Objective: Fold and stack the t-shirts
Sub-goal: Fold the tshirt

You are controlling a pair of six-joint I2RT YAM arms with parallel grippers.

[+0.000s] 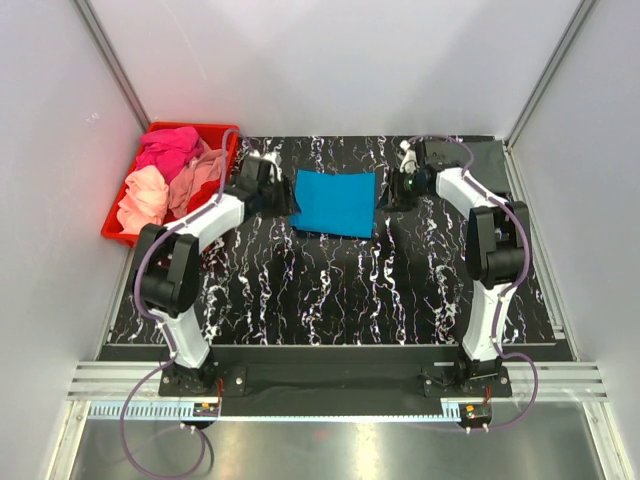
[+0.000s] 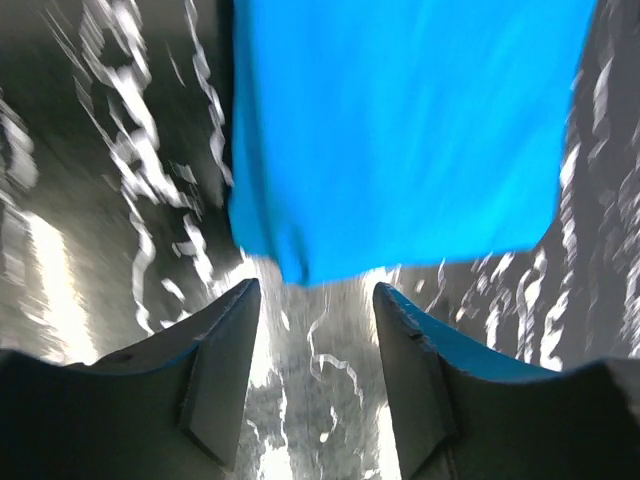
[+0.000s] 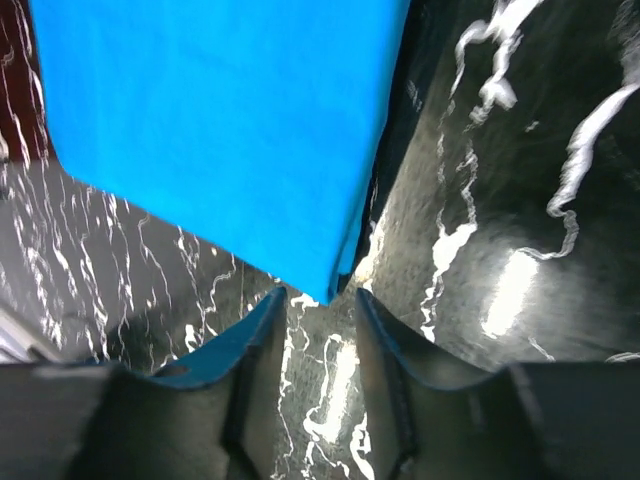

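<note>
Left wrist: blue t-shirt (image 2: 400, 130) just beyond fingers (image 2: 218, 360)

Blue t-shirt (image 1: 335, 203) lies folded flat on the marbled table (image 1: 330, 290), far centre. My left gripper (image 1: 283, 197) sits at its left edge and my right gripper (image 1: 392, 190) just off its right edge. Red bin (image 1: 190, 127), far left, holds the pink t-shirt (image 1: 170, 148) and peach t-shirt (image 1: 145, 198), both crumpled. Dark grey t-shirt (image 1: 482, 155) lies flat in the far right corner.

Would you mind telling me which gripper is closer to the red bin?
Left. The left gripper sits just right of the red bin, at the blue t-shirt's left edge. The right gripper is beyond the shirt's opposite edge.
</note>
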